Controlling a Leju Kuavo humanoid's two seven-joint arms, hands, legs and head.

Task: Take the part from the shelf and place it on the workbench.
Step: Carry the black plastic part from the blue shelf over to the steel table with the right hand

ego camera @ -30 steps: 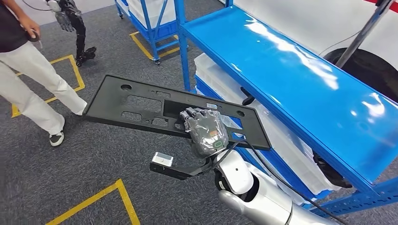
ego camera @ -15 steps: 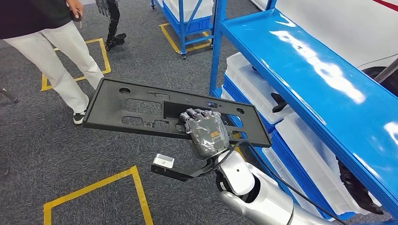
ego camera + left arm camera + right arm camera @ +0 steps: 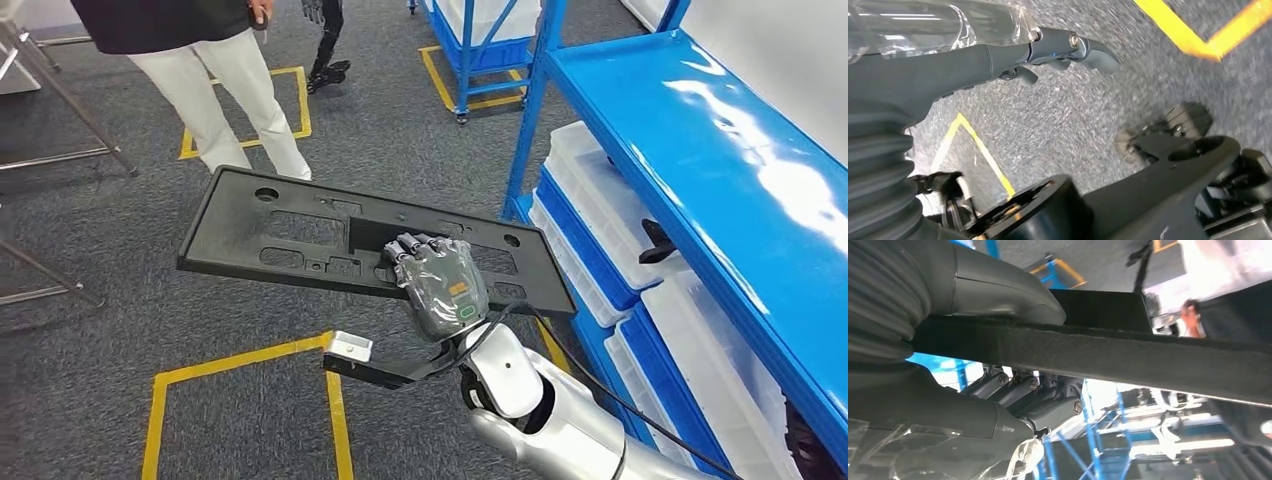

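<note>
The part (image 3: 290,235) is a long flat black plastic panel with several cut-outs and holes. My right hand (image 3: 440,285) grips it at its near long edge, right of the middle, and holds it roughly level above the carpet. In the right wrist view the thick thumb (image 3: 998,290) lies on one face of the panel's edge (image 3: 1148,357) and the darker fingers (image 3: 1033,395) clamp the other face. My left hand (image 3: 973,60) hangs over the floor with its fingers stretched out and nothing in them.
A blue shelf (image 3: 720,170) with a bare glossy top runs along the right, with white bins (image 3: 600,200) on its lower levels. A person in white trousers (image 3: 230,90) stands ahead. Yellow tape (image 3: 240,358) marks the grey carpet. A blue cart (image 3: 480,45) stands further back.
The camera has turned left: the shelf has slid to the right and the person toward the centre. My right hand and the panel keep their place in the picture.
</note>
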